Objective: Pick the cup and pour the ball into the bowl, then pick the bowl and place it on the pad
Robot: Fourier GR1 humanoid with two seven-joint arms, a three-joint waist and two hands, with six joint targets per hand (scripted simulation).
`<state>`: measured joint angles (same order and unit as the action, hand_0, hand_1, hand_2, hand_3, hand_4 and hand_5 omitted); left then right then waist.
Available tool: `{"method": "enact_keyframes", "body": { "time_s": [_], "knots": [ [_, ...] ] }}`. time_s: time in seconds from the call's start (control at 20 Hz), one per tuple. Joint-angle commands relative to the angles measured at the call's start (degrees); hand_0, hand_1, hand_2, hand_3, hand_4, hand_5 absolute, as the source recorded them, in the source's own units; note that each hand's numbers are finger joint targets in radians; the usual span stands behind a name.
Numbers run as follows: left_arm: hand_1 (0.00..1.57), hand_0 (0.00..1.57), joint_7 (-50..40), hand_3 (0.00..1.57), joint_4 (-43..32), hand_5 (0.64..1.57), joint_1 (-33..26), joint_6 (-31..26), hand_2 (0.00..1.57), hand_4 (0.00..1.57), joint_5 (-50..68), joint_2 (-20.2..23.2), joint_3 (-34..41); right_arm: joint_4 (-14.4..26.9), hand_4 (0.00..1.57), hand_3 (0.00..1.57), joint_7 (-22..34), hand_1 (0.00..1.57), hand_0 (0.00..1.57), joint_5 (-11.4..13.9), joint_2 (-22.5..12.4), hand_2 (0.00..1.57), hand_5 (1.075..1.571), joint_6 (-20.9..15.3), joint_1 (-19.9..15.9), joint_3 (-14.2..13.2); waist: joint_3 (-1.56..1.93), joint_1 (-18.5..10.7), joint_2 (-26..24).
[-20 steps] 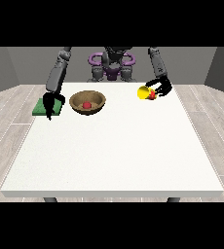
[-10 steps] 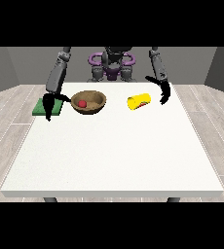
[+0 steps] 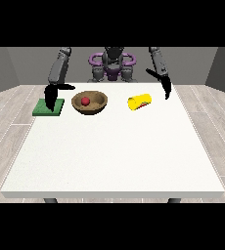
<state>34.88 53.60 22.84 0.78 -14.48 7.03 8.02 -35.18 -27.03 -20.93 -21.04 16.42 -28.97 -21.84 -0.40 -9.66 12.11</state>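
A yellow cup [image 3: 140, 102] lies on its side on the white table, right of centre at the back. The brown bowl [image 3: 89, 103] stands left of it with a red ball [image 3: 85, 101] inside. A green pad [image 3: 49, 107] lies flat at the bowl's left. The hand at the view's right [image 3: 166, 89] hangs open above the table, right of the cup and apart from it. The hand at the view's left [image 3: 50, 96] hangs over the pad with straight fingers, holding nothing.
The white table [image 3: 114, 151] stretches wide towards the camera, with its front edge near the bottom. The robot's torso [image 3: 112, 66] stands behind the far edge. Wooden floor surrounds the table.
The hand at the view's right let go of the cup and drew back to the right and up. The cup now lies on its side on the table. The other hand moved up and back.
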Motion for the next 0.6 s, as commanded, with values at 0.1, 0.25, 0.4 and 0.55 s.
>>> {"method": "enact_keyframes", "body": {
  "time_s": [0.1,0.25,0.4,0.55],
  "knots": [
    [0.00,0.00,1.8,0.00,-3.1,0.695,-4.9,-0.8,0.00,0.00,2.1,0.7,1.8,-0.9,0.00,0.00,5.4,0.00,0.00,0.7,6.2,0.00,1.570,-3.1,0.5,3.9,0.38,4.1,-6.9],
    [0.00,0.00,-3.3,0.00,1.3,0.694,-0.9,-3.9,0.00,0.00,3.0,2.4,1.2,2.9,0.00,0.00,1.6,0.00,0.00,0.7,7.7,0.00,1.570,-4.2,-0.4,3.1,0.43,1.8,-3.9],
    [0.00,0.00,-2.4,0.00,2.3,0.688,-3.0,-0.5,0.00,0.00,1.6,-0.1,-0.2,4.7,0.00,0.00,0.6,0.00,0.00,2.1,10.9,0.00,1.571,-7.3,-0.3,4.5,0.43,1.3,-3.8],
    [0.00,0.00,-7.6,0.00,9.2,0.699,0.6,-3.7,0.00,0.00,2.2,1.1,-1.8,8.8,0.00,0.00,-3.6,0.00,0.00,0.2,6.7,0.00,1.570,-5.7,-3.9,0.8,0.48,-2.2,1.6]
  ]
}}
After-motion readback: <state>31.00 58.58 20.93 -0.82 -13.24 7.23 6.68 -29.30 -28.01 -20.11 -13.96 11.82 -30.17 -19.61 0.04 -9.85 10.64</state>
